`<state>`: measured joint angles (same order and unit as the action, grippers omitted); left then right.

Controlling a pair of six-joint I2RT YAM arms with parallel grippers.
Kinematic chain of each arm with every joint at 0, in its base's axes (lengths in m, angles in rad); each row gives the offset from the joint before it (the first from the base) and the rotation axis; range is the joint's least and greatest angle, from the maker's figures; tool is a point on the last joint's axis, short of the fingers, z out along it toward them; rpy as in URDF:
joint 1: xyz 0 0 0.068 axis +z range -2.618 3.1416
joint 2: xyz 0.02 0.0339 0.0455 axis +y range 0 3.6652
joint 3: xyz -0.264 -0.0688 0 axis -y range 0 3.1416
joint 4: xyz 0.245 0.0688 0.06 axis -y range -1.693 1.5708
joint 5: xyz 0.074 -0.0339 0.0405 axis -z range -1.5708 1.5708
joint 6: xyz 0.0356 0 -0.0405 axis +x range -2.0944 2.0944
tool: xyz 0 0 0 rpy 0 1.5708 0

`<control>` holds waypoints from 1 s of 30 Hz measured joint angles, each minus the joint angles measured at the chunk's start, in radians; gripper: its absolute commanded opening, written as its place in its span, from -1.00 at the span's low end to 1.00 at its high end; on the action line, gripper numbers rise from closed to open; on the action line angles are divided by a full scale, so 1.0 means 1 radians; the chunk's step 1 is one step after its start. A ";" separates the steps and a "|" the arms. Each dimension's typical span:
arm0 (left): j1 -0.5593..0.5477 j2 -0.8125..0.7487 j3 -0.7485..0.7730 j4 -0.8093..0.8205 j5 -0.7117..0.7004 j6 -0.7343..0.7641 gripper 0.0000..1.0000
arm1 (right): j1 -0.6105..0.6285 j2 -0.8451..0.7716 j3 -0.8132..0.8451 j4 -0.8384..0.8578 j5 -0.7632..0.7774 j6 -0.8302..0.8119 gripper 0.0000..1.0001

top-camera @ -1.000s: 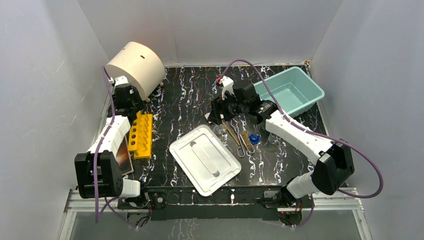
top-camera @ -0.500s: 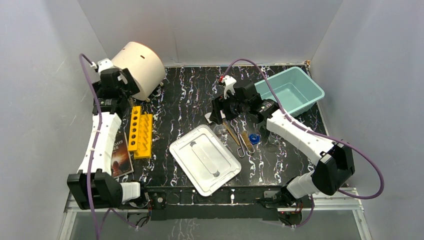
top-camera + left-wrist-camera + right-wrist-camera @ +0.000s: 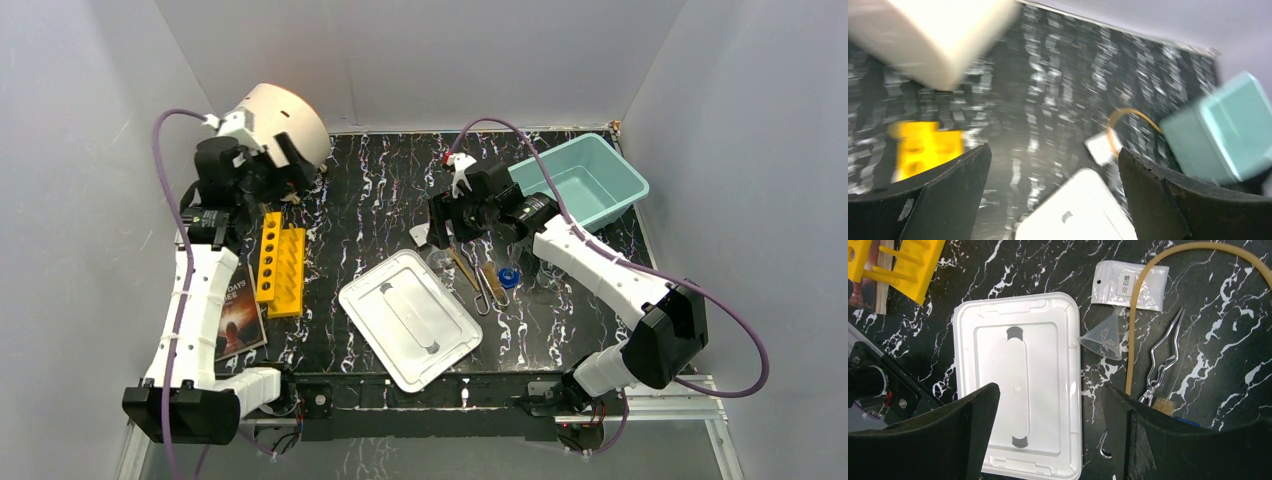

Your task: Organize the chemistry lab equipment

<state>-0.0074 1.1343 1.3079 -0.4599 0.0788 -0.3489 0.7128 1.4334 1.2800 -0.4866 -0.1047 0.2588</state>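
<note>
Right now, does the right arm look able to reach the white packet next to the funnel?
Probably yes. The right gripper hangs open above that area, and the white packet lies flat and uncovered, except that the tan rubber tubing crosses over it and might shift.

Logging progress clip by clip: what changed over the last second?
The left arm unfolded away from its base, carrying the left tool toward the cream drum, jaws wide and empty. The right tool barely shifted. The yellow rack, white lid and teal bin stayed put.
</note>
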 measured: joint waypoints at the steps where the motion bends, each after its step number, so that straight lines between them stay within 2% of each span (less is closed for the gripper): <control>1: -0.036 0.005 0.000 0.013 0.057 -0.011 0.97 | 0.000 0.004 0.005 -0.013 0.005 0.004 0.64; 6: -0.195 0.034 -0.008 0.060 0.219 -0.063 0.88 | 0.000 0.019 0.007 -0.076 0.051 0.054 0.60; 11: -0.291 0.062 -0.067 0.079 0.276 -0.117 0.76 | 0.000 0.021 0.007 -0.114 0.099 0.098 0.59; 22: -0.373 0.114 -0.230 0.079 0.212 -0.235 0.59 | 0.001 0.031 -0.019 -0.119 0.140 0.114 0.43; 27: -0.378 0.143 -0.268 0.085 0.177 -0.269 0.59 | 0.004 0.124 0.002 -0.126 0.195 0.135 0.26; 30: -0.379 0.150 -0.281 0.087 0.166 -0.280 0.60 | 0.006 0.205 0.036 -0.121 0.212 0.144 0.23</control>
<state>-0.3866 1.2839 1.0271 -0.3725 0.2447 -0.6289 0.7185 1.6386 1.3159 -0.6075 0.1070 0.4026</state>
